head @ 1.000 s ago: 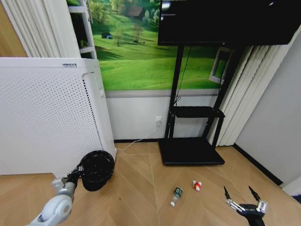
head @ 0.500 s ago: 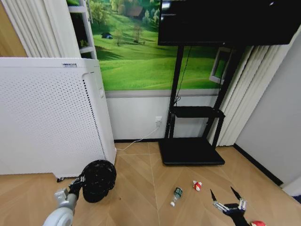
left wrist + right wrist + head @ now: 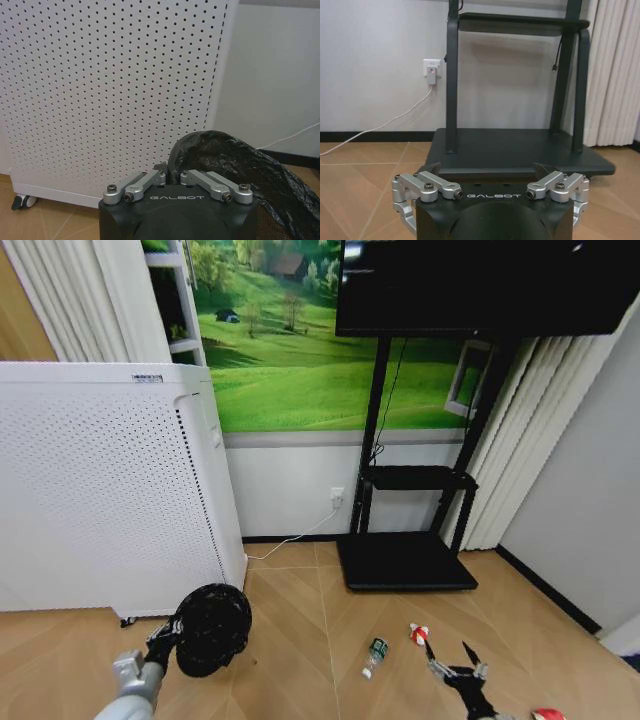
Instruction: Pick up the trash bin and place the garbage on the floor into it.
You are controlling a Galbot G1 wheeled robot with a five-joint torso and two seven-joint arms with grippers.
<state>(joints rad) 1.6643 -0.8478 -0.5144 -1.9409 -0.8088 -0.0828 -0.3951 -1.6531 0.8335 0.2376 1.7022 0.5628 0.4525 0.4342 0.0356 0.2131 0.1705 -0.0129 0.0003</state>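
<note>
The left gripper (image 3: 171, 176) was pinched on the rim of the trash bin (image 3: 212, 628), fingers drawn together over the black liner, and held the bin low at the robot's left front, just beside the tall white perforated appliance (image 3: 110, 480). The bin hung from that one edge hold — a slip of the liner between the fingers looked the likeliest way for it to tilt or drop.

The right gripper (image 3: 447, 663) stood with its fingers spread wide, low over the wooden floor (image 3: 300, 610) and close to the red-and-white piece (image 3: 418, 634). The green-white bottle (image 3: 376, 654) lay on its side a little to the left of it, between gripper and bin, and the red piece (image 3: 547, 715) sat at the lower right edge of the head view, apart from the others.

The pieces were loose on the floor, so a descent slightly off centre could nudge one aside rather than catch it. The bottle, being round, could roll away.
</note>
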